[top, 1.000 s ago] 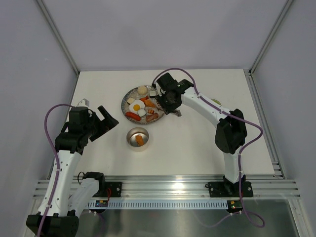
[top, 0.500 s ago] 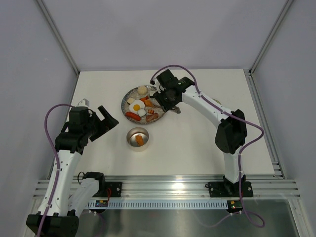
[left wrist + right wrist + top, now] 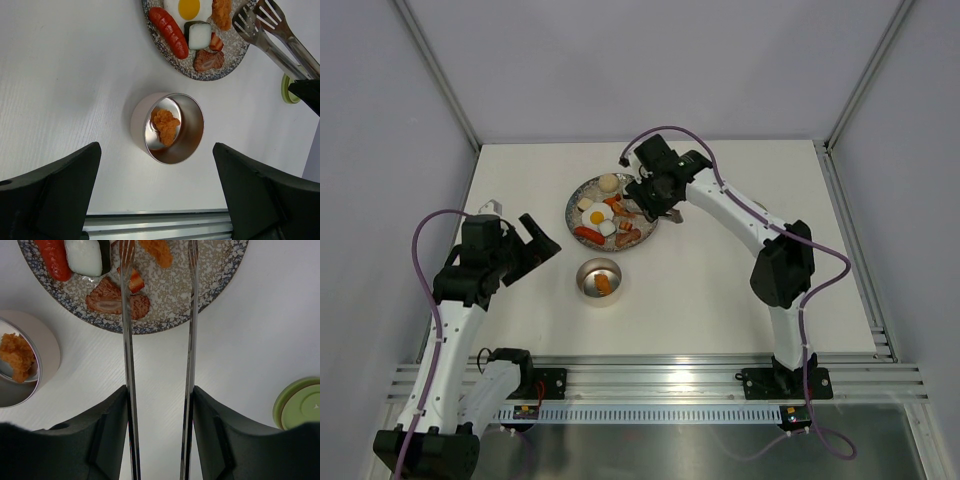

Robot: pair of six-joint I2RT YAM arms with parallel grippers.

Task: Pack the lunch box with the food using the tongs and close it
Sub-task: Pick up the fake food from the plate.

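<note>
1. Right gripper [image 3: 160, 390]: my fingers are clamped on the outer faces of both arms of the tongs [image 3: 126, 350], about mid-length. The tong tips stand apart over the plate [image 3: 200, 285], with an orange piece [image 3: 156, 251] between them.
2. Left gripper [image 3: 540, 242]: the jaws are spread wide and hold nothing. It hovers to the left of the lunch box [image 3: 140, 120].
3. Location: the lunch box stands on the table just nearer to me than the plate, not touching it. It holds one fried orange bit [image 3: 166, 125]. The green lid [image 3: 300, 405] lies on the table to the right, well apart from the box. The sausage [image 3: 169, 32], fried egg [image 3: 189, 7] and brown meat piece [image 3: 117, 302] are on the plate.
4. Handling, as I judge it: the tongs are stiff, springy and smooth, so they may slide in my pads if the squeeze slackens. The food looks light and hard. Take each piece across its narrow width, because rounded pieces may pop out of the tips.
5. Change from a second ago: my right wrist has moved toward the far left, further over the plate, and my squeeze has eased, so the tongs have sprung wider. The left arm and the lunch box are unchanged.
</note>
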